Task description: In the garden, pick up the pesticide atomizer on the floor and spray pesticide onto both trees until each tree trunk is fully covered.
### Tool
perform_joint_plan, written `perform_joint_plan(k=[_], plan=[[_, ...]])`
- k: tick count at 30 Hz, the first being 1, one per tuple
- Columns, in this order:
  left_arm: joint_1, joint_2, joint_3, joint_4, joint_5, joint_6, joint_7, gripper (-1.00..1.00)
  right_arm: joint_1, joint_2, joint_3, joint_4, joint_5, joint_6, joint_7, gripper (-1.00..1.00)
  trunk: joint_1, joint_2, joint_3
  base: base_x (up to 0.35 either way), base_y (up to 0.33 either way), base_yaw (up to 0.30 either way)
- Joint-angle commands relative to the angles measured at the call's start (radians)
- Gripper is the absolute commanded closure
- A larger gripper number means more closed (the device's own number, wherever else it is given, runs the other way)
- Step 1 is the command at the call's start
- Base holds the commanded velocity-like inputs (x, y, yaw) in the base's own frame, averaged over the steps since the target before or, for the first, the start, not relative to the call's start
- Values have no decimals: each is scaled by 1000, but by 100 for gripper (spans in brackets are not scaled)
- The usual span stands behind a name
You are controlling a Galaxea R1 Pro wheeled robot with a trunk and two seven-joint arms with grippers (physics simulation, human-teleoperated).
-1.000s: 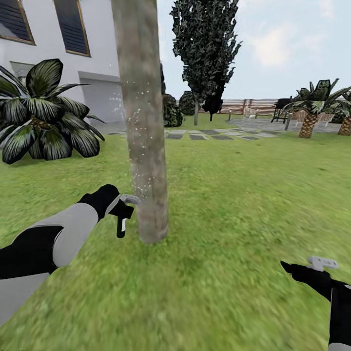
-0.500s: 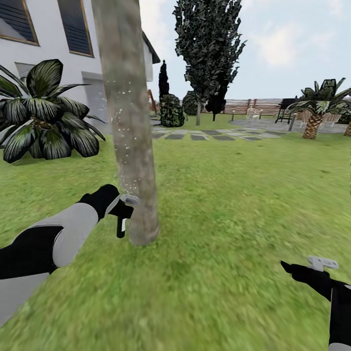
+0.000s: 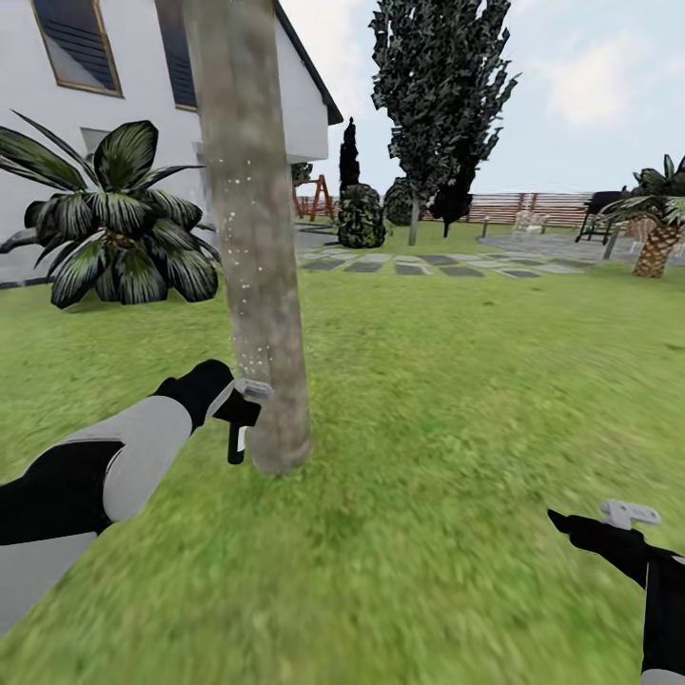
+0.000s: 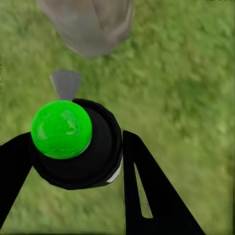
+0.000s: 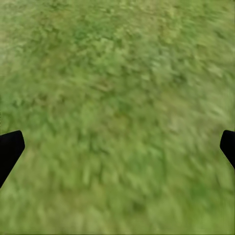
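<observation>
The head camera looked forward and down across the lawn (image 3: 447,400), close to one tree trunk (image 3: 252,238), the fence (image 3: 533,205) far behind; the left wrist camera faced steeply down, very near the pesticide atomizer (image 4: 78,144), sharing that trunk's base (image 4: 90,24) with the head view; the right wrist camera faced down on blurred grass (image 5: 117,107) alone, near it

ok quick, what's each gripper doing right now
Left gripper: shut on the sprayer, beside the tree trunk.
Right gripper: open, empty, over grass.
</observation>
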Motion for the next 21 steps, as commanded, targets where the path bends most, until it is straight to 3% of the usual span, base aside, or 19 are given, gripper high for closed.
perform_joint_plan(k=[1,17,21], plan=[[0,0,0,0,0,0,0,100,0,0,0,0,0,0,0,-100,0,0,0,70,-322,256],[0,0,0,0,0,0,0,100,0,0,0,0,0,0,0,-100,0,0,0,119,-301,256],[0,1,0,0,0,0,0,100,-1,0,0,0,0,0,0,-100,0,0,0,2,-318,85]])
